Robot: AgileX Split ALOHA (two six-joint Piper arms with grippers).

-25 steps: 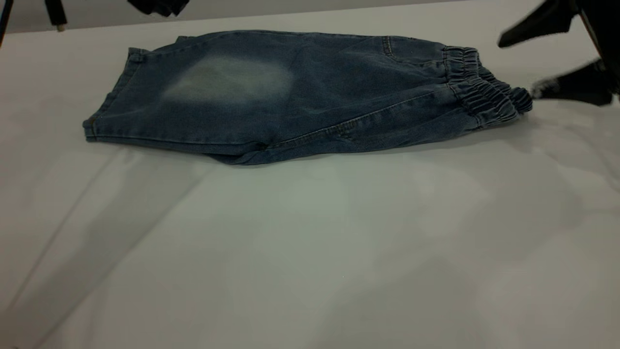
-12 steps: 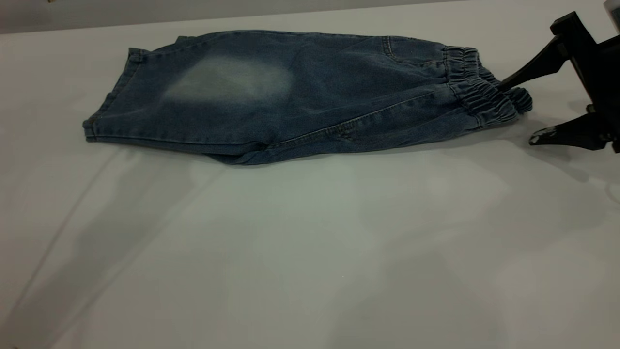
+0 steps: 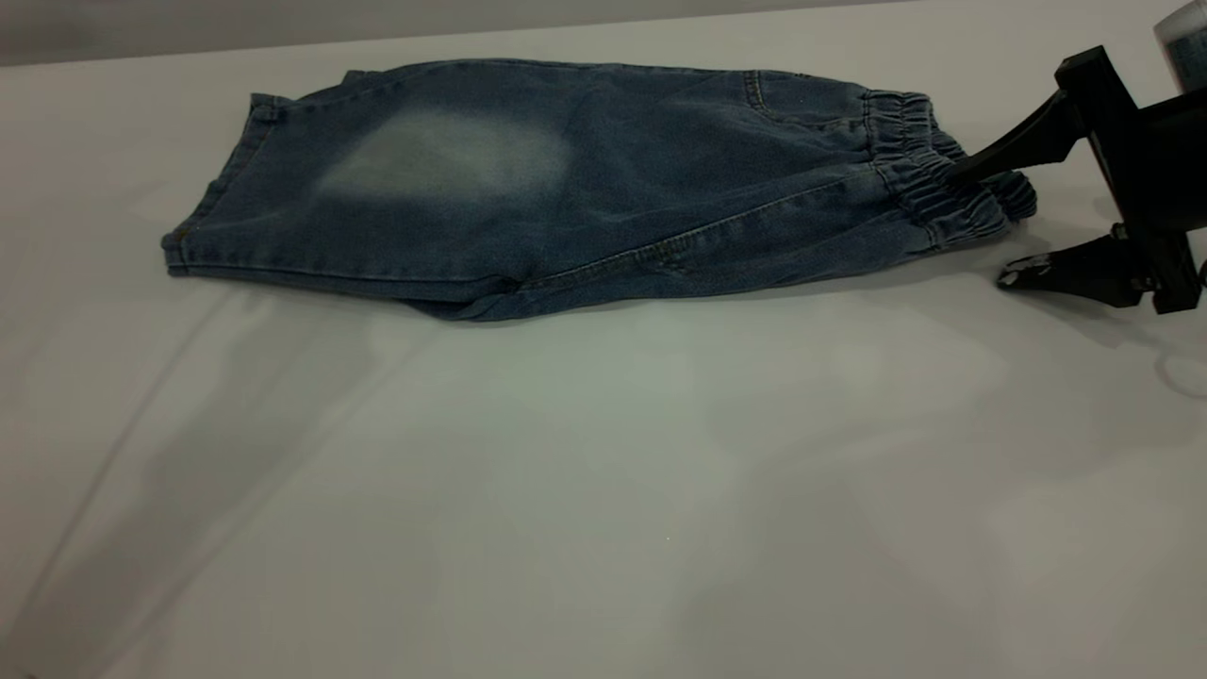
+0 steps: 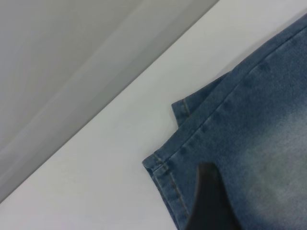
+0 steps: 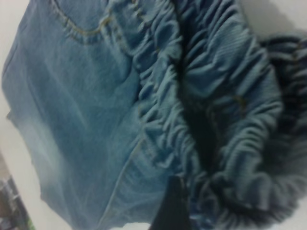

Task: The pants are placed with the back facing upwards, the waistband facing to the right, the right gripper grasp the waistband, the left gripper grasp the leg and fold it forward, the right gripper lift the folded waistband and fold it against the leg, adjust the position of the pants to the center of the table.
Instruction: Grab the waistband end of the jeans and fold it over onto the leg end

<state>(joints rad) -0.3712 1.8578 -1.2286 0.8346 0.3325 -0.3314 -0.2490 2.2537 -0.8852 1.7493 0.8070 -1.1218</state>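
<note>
The pants [image 3: 566, 179] lie folded lengthwise on the table [image 3: 603, 471], with a pale patch on the top layer and the hem end at the left. The gathered waistband [image 3: 934, 189] is at the right end. My right gripper [image 3: 979, 226] is open around it. Its upper finger [image 3: 1000, 151] rests over the ruffles and its lower finger [image 3: 1066, 269] lies on the table just in front. The right wrist view shows the waistband [image 5: 225, 110] close up. One black left finger [image 4: 207, 201] hovers over the hem corner [image 4: 163, 165]. The leg is visible.
The table's far edge [image 3: 189, 47] runs just behind the pants, and a grey wall rises beyond it. A wide stretch of white table lies in front of the pants. A faint crease crosses the cloth at the front left.
My right gripper has come down and moved left, so its open fingers now straddle the waistband's end. The left arm's dark parts have left the top of the exterior view.
</note>
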